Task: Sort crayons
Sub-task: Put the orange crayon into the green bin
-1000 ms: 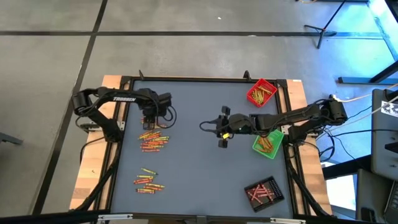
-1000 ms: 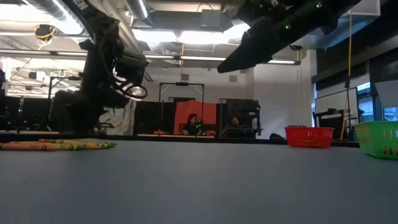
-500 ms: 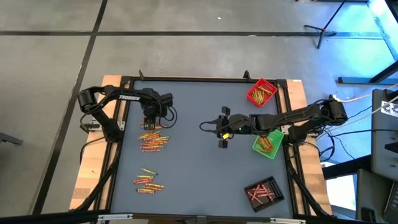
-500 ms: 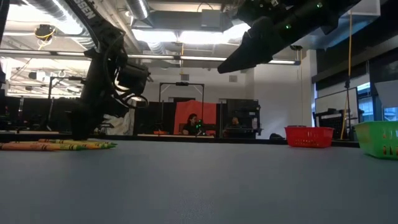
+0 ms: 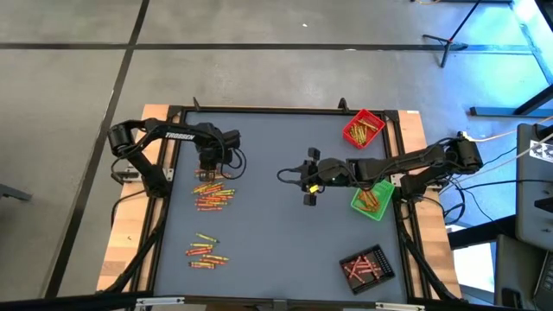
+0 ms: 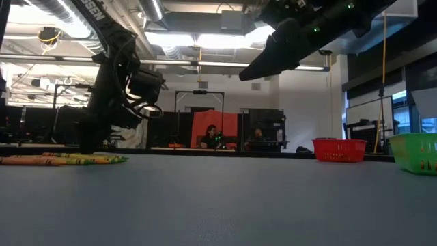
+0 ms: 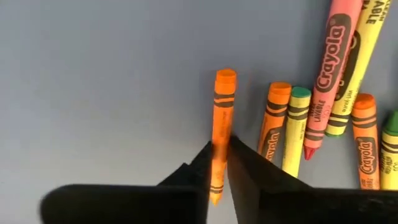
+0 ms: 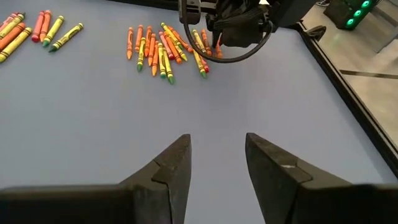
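The left gripper (image 7: 219, 163) is down on the dark grey table (image 5: 276, 216), near its left edge and toward the far side, and its two dark fingers are pinched tight on a single orange paper-wrapped crayon (image 7: 220, 121). That crayon lies flat on the surface, its blunt end poking out past the fingertips and its tip showing between them near the wrist. Just beside it sits the rest of the cluster: another orange crayon (image 7: 273, 122), a yellow-green one (image 7: 293, 133), a long pink-red one (image 7: 329, 68) and more orange ones toward the side, lying roughly parallel and close together.

From above, that nearer-the-far-edge heap of crayons (image 5: 212, 195) spreads just in front of the left gripper (image 5: 210, 169), and a second smaller heap of red and yellow crayons (image 5: 206, 251) lies closer to the near left corner, well apart from the first.

The right gripper (image 8: 216, 163) hovers above the middle of the table, fingers parted to a moderate gap with nothing between them, bare table under it. From above, the right gripper (image 5: 309, 186) sits well apart from both heaps.

Along the right edge stand three square baskets: a red plastic tray (image 5: 364, 129) at the far right corner with crayons in it, a green tray (image 5: 372, 199) midway, partly under the right arm, and a black tray (image 5: 365, 267) near the near right corner holding reddish crayons.
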Motion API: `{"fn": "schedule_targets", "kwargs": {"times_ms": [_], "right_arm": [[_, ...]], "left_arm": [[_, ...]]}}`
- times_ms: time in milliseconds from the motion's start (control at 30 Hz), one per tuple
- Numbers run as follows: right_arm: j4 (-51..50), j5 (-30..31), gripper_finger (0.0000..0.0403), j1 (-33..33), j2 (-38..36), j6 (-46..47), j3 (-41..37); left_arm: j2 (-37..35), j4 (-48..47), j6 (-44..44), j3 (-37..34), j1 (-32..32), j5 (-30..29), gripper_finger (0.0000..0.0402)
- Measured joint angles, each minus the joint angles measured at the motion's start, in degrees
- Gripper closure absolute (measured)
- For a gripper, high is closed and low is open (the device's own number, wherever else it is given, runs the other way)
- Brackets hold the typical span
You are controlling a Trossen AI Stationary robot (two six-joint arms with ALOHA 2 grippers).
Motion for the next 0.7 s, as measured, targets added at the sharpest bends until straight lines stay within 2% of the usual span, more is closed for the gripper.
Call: {"fn": "schedule_targets", "kwargs": {"times_ms": [100, 300, 433, 567, 700], "right_arm": [[0.0, 0.0, 0.0254, 0.0, 0.0, 0.7, 0.0], [-2.5, 1.6, 0.0254, 0.6, -0.3, 1.6, 0.0], [-10.4, 10.6, 0.0254, 4.9, -3.9, 3.0, 1.8], [-16.6, 20.6, 0.0254, 10.4, -7.3, 5.2, 2.6], [-19.6, 27.9, 0.0254, 14.2, -9.5, 7.1, 2.6]], "left_arm": [[0.0, -0.4, 0.0, 0.4, 0.0, -0.5, 0.0394], [-2.8, -0.8, -0.1, 2.7, -1.2, -6.0, 0.0395], [-8.0, -0.7, -2.1, 3.4, -4.1, -9.1, 0.0399], [-14.8, 4.2, -3.3, 3.5, -8.5, -9.0, 0.0398], [-21.5, 10.7, -7.2, 3.5, -13.2, -7.4, 0.0397]]}}
